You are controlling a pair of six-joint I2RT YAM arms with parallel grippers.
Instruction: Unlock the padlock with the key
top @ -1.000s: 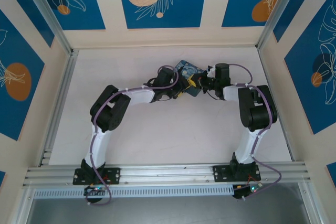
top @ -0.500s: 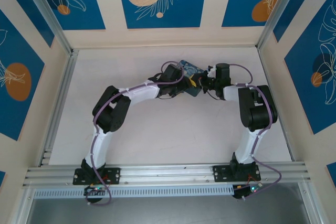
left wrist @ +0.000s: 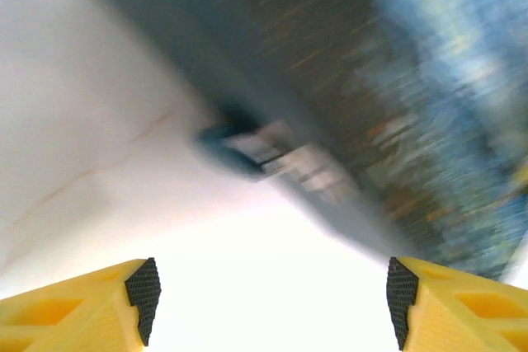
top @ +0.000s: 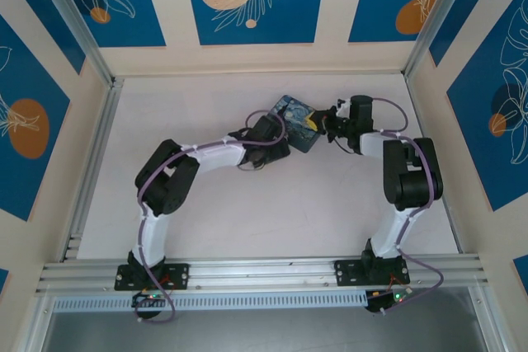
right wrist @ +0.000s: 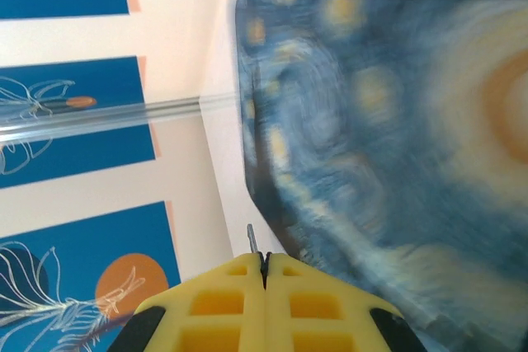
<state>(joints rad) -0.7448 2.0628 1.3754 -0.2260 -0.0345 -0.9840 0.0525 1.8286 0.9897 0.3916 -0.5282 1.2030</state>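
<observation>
Left hand stands wide open, its yellow fingers far apart with nothing between them. It faces the padlock, which shows blurred against the side of the box, by the white surface. Right hand is pressed closed on the key; its thin tip sticks out between the fingers, close beside the box's painted face. From above, one hand sits at each side of the box.
</observation>
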